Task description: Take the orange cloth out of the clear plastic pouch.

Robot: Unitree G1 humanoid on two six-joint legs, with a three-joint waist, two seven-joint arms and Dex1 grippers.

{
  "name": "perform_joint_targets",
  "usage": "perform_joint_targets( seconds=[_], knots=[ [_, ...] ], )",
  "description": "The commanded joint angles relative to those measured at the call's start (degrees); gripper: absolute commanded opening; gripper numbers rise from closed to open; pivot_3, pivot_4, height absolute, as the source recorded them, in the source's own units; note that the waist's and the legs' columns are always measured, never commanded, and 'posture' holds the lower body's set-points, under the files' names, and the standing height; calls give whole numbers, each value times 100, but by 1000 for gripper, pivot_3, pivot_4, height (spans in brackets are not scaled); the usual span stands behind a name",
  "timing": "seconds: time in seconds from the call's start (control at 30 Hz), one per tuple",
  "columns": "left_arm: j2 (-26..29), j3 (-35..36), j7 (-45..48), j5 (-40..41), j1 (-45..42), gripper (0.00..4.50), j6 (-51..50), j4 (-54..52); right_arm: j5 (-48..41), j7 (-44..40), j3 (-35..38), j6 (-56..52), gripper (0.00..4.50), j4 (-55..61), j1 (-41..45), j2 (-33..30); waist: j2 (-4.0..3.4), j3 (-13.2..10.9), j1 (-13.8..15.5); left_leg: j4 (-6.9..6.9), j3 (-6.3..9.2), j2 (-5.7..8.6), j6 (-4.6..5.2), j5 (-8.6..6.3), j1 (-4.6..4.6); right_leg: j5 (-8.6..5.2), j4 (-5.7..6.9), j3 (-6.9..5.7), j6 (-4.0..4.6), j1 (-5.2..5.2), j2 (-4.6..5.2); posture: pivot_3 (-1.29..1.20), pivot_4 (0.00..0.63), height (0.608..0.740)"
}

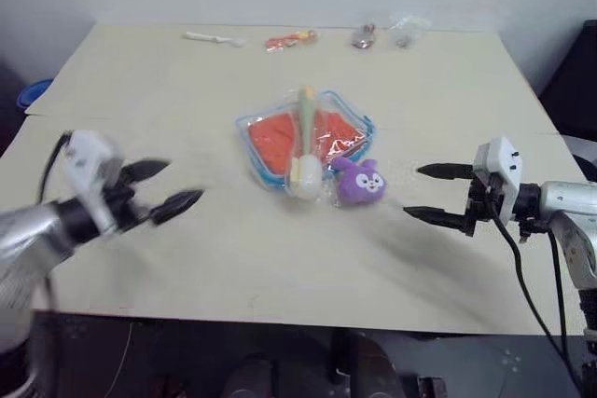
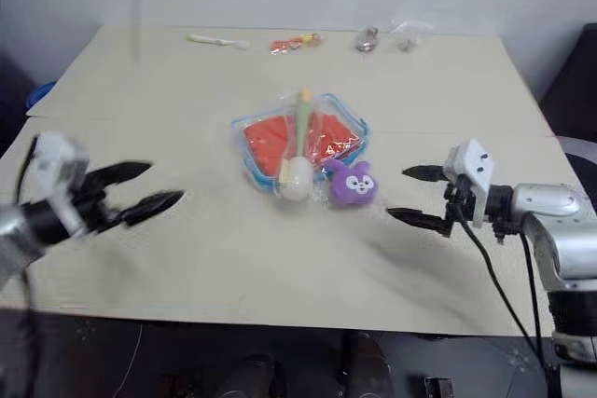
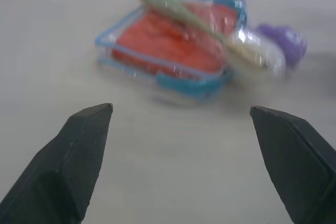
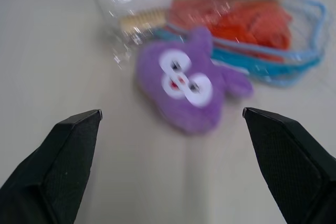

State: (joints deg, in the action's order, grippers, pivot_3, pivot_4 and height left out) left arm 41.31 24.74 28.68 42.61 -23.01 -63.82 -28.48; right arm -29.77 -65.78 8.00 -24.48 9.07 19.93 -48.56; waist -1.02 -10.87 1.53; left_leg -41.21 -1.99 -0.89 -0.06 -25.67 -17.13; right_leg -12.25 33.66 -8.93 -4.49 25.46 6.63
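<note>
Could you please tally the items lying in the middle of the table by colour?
Orange: 1, the orange cloth inside the clear plastic pouch
Clear with blue trim: 1, the pouch itself
Green and white: 1, the bagged item lying across the pouch
Purple: 1, the plush bunny
Total: 4

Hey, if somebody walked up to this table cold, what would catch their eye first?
Probably the orange cloth inside the clear pouch at the table's middle, with a green-and-white item in its own clear bag lying across it. Next, the purple bunny at the pouch's near right corner. Both grippers, left and right, hang open on either side, holding nothing.
</note>
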Motion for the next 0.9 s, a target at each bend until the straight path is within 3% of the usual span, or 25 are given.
perform_joint_targets(
  seconds=[0.03,0.17,0.3,0.4,0.53,0.73,0.9],
  knots=[
    [-597,-329,-1069,168,-1517,4466,-1440,601,-401,298,226,-314,4500,872,-134,52,8,4,7,-1,0,2,0,0,2,0,0,-1,0,0,-1,0,150,740],
    [-1350,-739,-1684,-368,-3079,4466,-1824,2010,-643,547,331,-495,4500,1402,-226,94,18,3,-3,0,-3,8,1,0,3,1,-2,-2,-1,0,-4,0,150,740],
    [-1825,-1319,-1681,-1012,-4008,4466,-1021,3899,-784,735,449,-598,4500,1692,-287,74,19,3,-26,10,-15,8,0,1,1,1,-8,0,-1,0,-9,0,150,740],
    [-2345,-1450,-1732,-1475,-4747,4466,-124,5890,-818,910,489,-618,4500,1876,-415,136,21,2,-13,13,-25,6,0,2,1,1,-10,-1,-2,0,-11,0,150,740],
    [-2739,-1747,-1481,-2049,-5386,4466,849,7724,-898,1164,579,-679,4500,2156,-711,224,28,-2,-4,15,-25,11,4,4,0,5,-19,-3,-9,1,-10,0,150,740],
    [-3201,-1724,-1174,-2380,-5904,4466,1584,9092,-977,1513,609,-720,4500,2477,-984,274,37,-7,-11,17,-27,14,10,5,-6,8,-25,-7,-15,3,-8,0,150,740],
    [-3328,-1869,-561,-2570,-5989,3226,1420,9250,-1039,1726,628,-736,4500,2705,-1159,267,37,-8,-14,17,-36,15,13,6,-7,10,-22,0,-17,0,-7,0,150,740]
  ],
)
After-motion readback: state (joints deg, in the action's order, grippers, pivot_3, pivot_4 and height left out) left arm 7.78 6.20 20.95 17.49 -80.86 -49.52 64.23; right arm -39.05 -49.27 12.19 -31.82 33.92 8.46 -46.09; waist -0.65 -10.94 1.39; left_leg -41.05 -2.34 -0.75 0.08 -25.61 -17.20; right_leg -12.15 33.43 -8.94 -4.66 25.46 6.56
